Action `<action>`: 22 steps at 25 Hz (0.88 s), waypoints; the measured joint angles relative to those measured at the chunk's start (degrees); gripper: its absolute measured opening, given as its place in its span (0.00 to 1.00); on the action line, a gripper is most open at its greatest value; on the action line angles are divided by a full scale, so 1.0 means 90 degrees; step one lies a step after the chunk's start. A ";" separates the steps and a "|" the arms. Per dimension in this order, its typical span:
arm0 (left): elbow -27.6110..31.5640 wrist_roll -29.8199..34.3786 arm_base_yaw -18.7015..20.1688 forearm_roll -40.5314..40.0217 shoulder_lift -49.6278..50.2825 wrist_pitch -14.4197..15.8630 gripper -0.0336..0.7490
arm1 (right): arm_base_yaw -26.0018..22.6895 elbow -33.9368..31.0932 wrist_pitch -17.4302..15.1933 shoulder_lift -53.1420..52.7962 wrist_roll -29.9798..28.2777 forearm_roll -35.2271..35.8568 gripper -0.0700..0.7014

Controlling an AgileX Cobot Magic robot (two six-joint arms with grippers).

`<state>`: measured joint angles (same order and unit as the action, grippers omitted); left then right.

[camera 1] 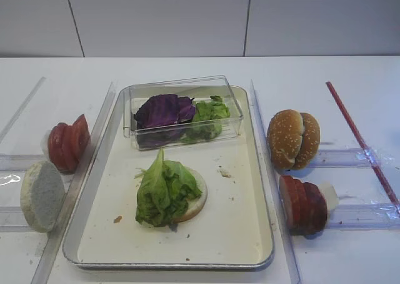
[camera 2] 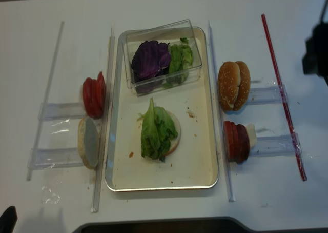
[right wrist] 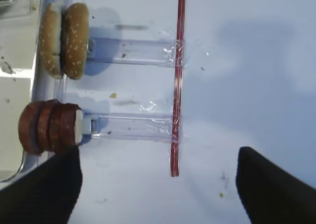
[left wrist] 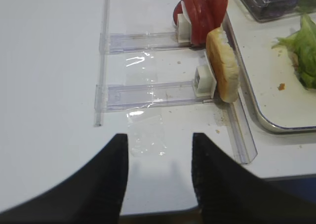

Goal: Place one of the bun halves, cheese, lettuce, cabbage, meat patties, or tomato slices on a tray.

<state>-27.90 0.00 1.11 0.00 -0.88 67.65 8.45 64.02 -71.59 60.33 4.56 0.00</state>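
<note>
A lettuce [camera 1: 164, 190] leaf lies on a pale bun half [camera 1: 196, 202] in the middle of the silver tray [camera 1: 250, 171]. Left of the tray stand tomato slices [camera 1: 67, 143] and another pale bun half [camera 1: 42, 195]. Right of it stand sesame bun halves [camera 1: 292, 139] and meat patties [camera 1: 303, 204]. Purple cabbage [camera 1: 164, 111] sits in a clear box. No cheese is in view. My right gripper [right wrist: 158, 184] hangs open and empty over bare table right of the patties [right wrist: 47, 126]. My left gripper [left wrist: 159, 150] is open and empty near the table's front left edge.
The clear plastic box [camera 1: 231, 106] at the tray's back also holds green leaves [camera 1: 209, 116]. Clear plastic rails [camera 1: 337, 216] hold the food on both sides. A red strip [camera 1: 359, 137] runs diagonally at the far right. Crumbs dot the tray floor.
</note>
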 joint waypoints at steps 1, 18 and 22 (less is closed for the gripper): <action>0.0000 0.0000 0.0000 0.0000 0.0000 0.0000 0.42 | 0.0000 -0.0220 -0.0005 -0.0328 -0.0078 0.0000 0.91; 0.0000 0.0000 0.0000 0.0000 0.0000 0.0000 0.42 | -0.0010 -0.2720 -0.0121 -0.4595 -0.0640 0.0088 0.91; 0.0000 0.0000 0.0000 0.0000 0.0000 0.0000 0.42 | -0.0010 -0.3128 -0.0148 -0.5392 -0.0933 0.0112 0.91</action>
<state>-27.90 0.00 1.11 0.00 -0.88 67.65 8.36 35.87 -72.92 11.80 -3.83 1.01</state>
